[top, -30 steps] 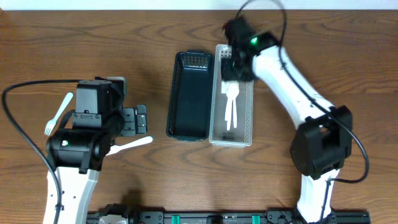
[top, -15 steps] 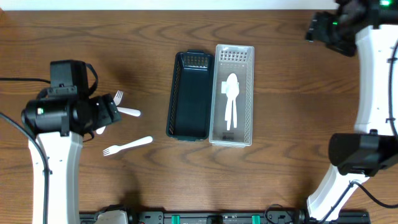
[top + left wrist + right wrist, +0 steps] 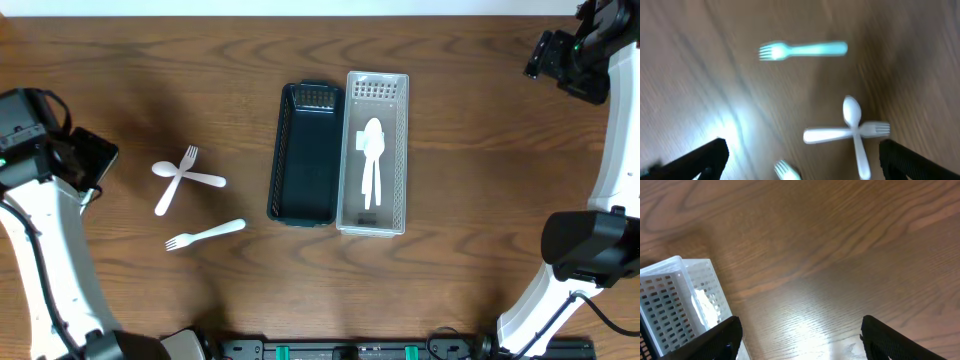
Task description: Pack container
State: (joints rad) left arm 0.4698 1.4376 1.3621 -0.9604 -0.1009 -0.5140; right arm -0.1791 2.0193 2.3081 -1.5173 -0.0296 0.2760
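Observation:
A dark container (image 3: 304,152) and a white slotted basket (image 3: 350,150) stand side by side mid-table; white spoons (image 3: 371,165) lie in the basket. A white spoon (image 3: 200,179) and fork (image 3: 172,192) lie crossed on the table to the left, with another fork (image 3: 205,234) below them. The left wrist view shows the crossed pair (image 3: 856,133), a fork (image 3: 802,49) and one more fork tip (image 3: 785,170) at the bottom edge. My left gripper (image 3: 88,160) (image 3: 802,148) is open and empty, far left. My right gripper (image 3: 568,62) (image 3: 800,322) is open and empty over bare wood at the back right.
The basket's corner (image 3: 677,300) shows at the left of the right wrist view. The wooden table (image 3: 470,150) runs to the frame edges. Both arms sit near the table's outer sides.
My right arm has left the basket and swung to the back right corner. My left arm has pulled back to the far left, leaving a spoon and fork crossed on the table.

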